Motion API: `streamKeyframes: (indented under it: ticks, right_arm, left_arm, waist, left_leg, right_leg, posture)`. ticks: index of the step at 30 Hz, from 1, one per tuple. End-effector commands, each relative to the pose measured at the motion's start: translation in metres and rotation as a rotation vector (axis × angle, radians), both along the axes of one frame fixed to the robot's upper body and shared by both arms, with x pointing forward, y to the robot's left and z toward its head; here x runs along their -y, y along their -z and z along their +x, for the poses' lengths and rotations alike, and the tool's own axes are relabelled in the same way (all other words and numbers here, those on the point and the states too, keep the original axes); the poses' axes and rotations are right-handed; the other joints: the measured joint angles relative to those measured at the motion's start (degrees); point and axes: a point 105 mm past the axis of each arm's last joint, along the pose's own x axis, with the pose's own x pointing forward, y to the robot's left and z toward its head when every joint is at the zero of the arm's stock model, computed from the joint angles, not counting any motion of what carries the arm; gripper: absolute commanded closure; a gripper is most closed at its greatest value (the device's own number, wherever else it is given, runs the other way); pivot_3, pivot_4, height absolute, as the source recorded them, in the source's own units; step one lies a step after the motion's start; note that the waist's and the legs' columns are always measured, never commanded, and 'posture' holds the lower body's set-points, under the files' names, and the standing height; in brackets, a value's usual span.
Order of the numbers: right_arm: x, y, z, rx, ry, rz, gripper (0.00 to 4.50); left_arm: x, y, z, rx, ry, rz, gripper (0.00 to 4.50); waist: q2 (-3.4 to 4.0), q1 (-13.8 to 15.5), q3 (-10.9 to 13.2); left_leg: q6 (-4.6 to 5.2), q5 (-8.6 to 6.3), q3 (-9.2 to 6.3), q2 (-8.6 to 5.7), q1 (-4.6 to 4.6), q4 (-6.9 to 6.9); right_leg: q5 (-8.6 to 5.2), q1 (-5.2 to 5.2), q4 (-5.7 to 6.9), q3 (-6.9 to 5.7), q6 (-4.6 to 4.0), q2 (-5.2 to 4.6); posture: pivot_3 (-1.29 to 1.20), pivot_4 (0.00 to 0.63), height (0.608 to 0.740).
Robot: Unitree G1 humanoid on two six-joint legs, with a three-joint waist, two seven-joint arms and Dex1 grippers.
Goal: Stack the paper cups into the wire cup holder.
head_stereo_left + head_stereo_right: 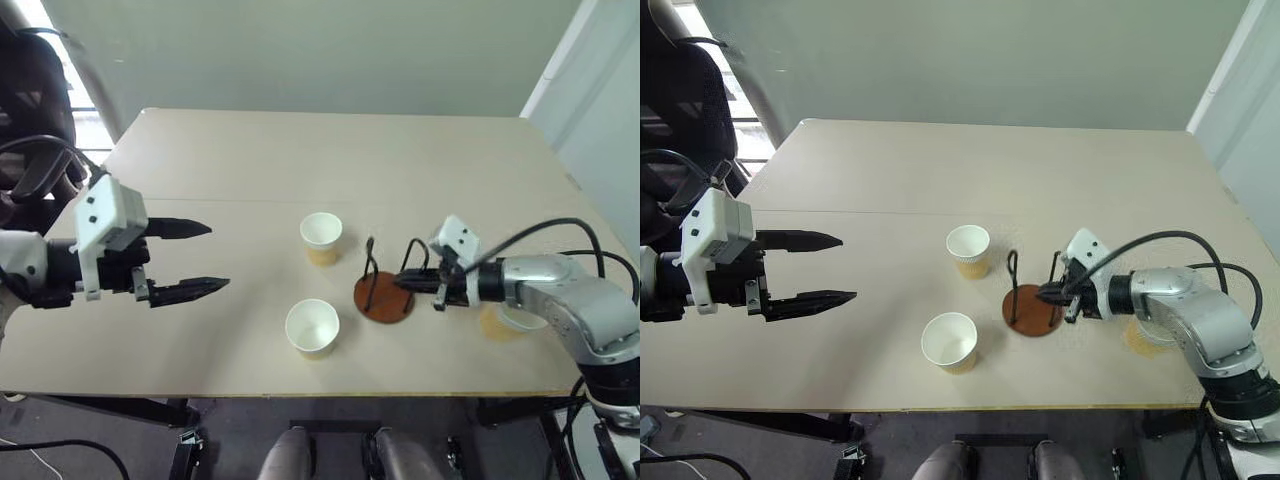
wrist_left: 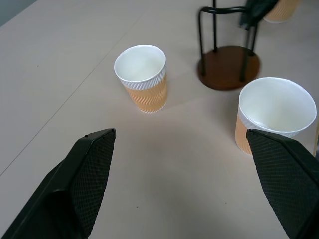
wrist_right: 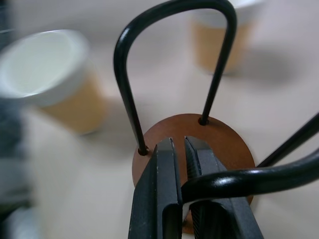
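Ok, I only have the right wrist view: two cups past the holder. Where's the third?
Observer: The third cup stands on the table behind the right arm, partly hidden by it.
Operator: And the left gripper?
Observer: The left gripper is open and hovers over the table's left side, apart from every cup.
Operator: Is the holder sitting flat?
Observer: The holder looks flat on its base, with the right gripper shut at its right-hand loop and the near cup on its other side.
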Motion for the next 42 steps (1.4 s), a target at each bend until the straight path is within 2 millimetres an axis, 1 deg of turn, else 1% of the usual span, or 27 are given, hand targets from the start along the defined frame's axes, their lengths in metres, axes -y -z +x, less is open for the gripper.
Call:
streamKeyframes:
  ticks: [1,4,11,21,22,25,29,30,32,34,38,42]
  right_arm:
    - [-0.006,-0.006,-0.016,0.043,-0.114,-0.014,4.47]
    - [-0.006,0.000,-0.013,0.056,-0.110,-0.048,4.47]
    - [-0.004,0.007,-0.008,0.077,-0.076,-0.077,4.47]
    - [-0.003,0.020,-0.010,0.059,-0.059,-0.124,4.47]
    - [-0.003,0.021,-0.010,0.057,-0.056,-0.128,3.93]
    - [-0.003,0.022,-0.009,0.058,-0.052,-0.134,3.12]
    - [-0.001,0.018,-0.009,0.072,-0.050,-0.153,1.72]
    - [-0.001,0.015,-0.009,0.080,-0.057,-0.158,1.33]
    - [0.001,0.004,-0.010,0.108,-0.073,-0.177,0.74]
    - [0.005,-0.006,-0.014,0.133,-0.097,-0.205,0.01]
    - [0.025,-0.028,-0.010,0.215,-0.089,-0.319,0.01]
    - [0.049,-0.066,-0.005,0.319,-0.053,-0.402,0.01]
  left_arm:
    - [0.003,-0.012,-0.004,0.041,0.020,0.016,0.00]
    - [0.004,-0.011,-0.003,0.039,0.025,0.016,0.00]
    - [0.004,-0.011,-0.004,0.038,0.028,0.021,0.00]
    - [0.004,-0.011,-0.002,0.039,0.029,0.029,0.00]
    - [0.003,-0.011,-0.001,0.039,0.029,0.029,0.00]
    - [0.003,-0.011,-0.001,0.039,0.031,0.030,0.00]
    - [0.004,-0.012,-0.001,0.039,0.034,0.030,0.00]
    - [0.004,-0.012,-0.001,0.037,0.037,0.030,0.00]
    - [0.005,-0.012,-0.002,0.025,0.052,0.032,0.00]
    - [0.007,-0.015,-0.002,0.026,0.066,0.031,0.00]
    - [0.005,-0.017,-0.001,0.023,0.076,0.047,0.00]
    - [0.007,-0.021,0.001,0.041,0.109,0.060,0.00]
  waist:
    - [-0.01,-0.01,0.00]
    - [-0.03,-0.05,-0.02]
    - [-0.03,-0.09,-0.02]
    - [-0.10,-0.09,-0.06]
    - [-0.15,-0.09,-0.08]
    - [-0.14,-0.08,-0.08]
    - [-0.15,-0.08,-0.08]
    - [-0.15,-0.08,-0.08]
    - [-0.13,-0.07,-0.07]
    - [-0.15,-0.07,-0.07]
    - [-0.15,-0.03,-0.07]
    - [-0.13,0.13,-0.03]
  left_leg:
    - [0.00,0.01,0.00,0.00,0.00,0.00]
    - [0.04,0.05,0.00,0.00,0.02,0.03]
    - [0.10,0.10,0.00,0.01,0.04,0.03]
    - [0.10,0.10,0.00,0.01,0.11,0.03]
    - [0.10,0.10,-0.01,0.01,0.13,0.03]
    - [0.10,0.10,-0.01,0.01,0.12,0.03]
    - [0.09,0.09,-0.01,0.01,0.10,0.03]
    - [0.08,0.09,0.00,0.01,0.09,0.02]
    - [0.07,0.07,-0.01,0.01,0.08,0.02]
    - [0.07,0.07,0.00,0.01,0.03,0.02]
    - [0.05,0.06,-0.02,0.01,0.01,0.00]
    - [0.02,0.04,-0.03,0.00,-0.02,0.01]
  right_leg:
    - [0.00,0.01,0.00,0.00,0.00,0.00]
    - [0.01,0.02,0.00,0.02,0.00,0.00]
    - [0.02,0.02,0.02,0.03,-0.02,0.00]
    - [0.03,0.09,0.03,0.02,-0.03,0.00]
    - [0.03,0.11,0.03,0.03,-0.04,0.00]
    - [0.03,0.11,0.03,0.03,-0.04,0.00]
    - [0.03,0.09,0.00,0.02,-0.03,0.00]
    - [0.03,0.09,0.00,0.03,-0.03,0.00]
    - [0.03,0.08,0.00,0.02,-0.02,0.00]
    - [0.03,0.04,0.01,0.02,-0.03,0.00]
    - [0.02,0.03,-0.04,0.02,-0.03,0.00]
    - [0.00,0.00,-0.03,0.02,-0.05,-0.01]
  posture:
    - [0.00,0.150,0.740]
    - [0.00,0.150,0.740]
    - [0.00,0.150,0.740]
    - [0.00,0.150,0.740]
    - [0.00,0.150,0.740]
    - [0.00,0.150,0.740]
    - [0.00,0.150,0.740]
    - [0.00,0.150,0.740]
    - [0.00,0.150,0.740]
    - [0.00,0.150,0.740]
    - [0.00,0.150,0.740]
    - [0.00,0.150,0.740]
